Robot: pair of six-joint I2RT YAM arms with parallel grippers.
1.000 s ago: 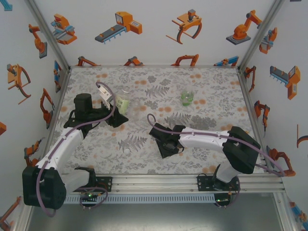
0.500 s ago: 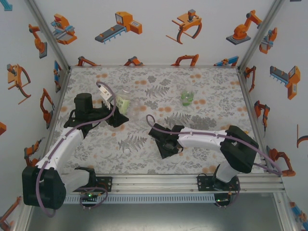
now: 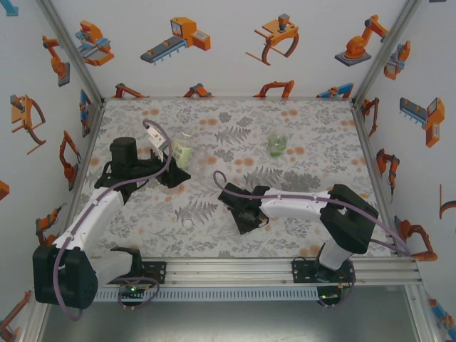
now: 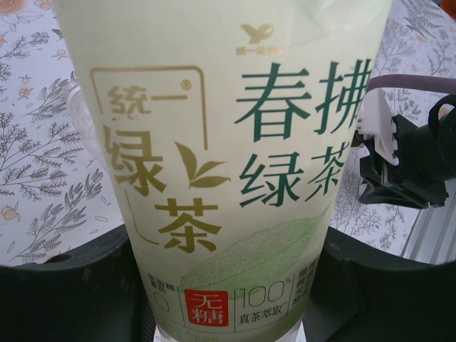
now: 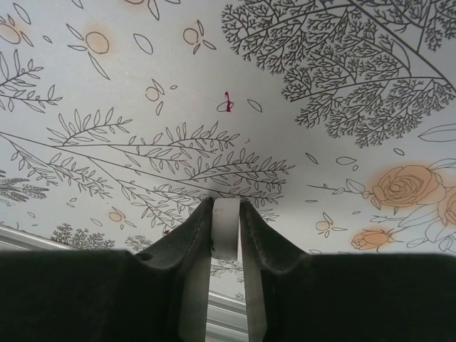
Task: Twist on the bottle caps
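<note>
The taller bottle [image 3: 182,151] with the pale yellow-green label is held up in the air over the left of the mat, and my left gripper [image 3: 173,171] is shut on its lower body. In the left wrist view the label [image 4: 228,142] fills the space between the two dark fingers [image 4: 64,292]. The squat green-tinted bottle [image 3: 276,146] stands alone toward the back, right of centre. My right gripper [image 3: 241,214] sits low over the mat near the front centre. In the right wrist view it [image 5: 226,208] is shut on a small white bottle cap [image 5: 226,229], held on edge at the fingertips.
The floral mat [image 3: 235,128] covers the table, with bare room between the two bottles. An aluminium rail [image 3: 235,267] runs along the near edge by the arm bases. Printed walls enclose the back and both sides.
My right arm has slid a little to the left over the mat and its jaws have closed. The left arm and both bottles have not moved.
</note>
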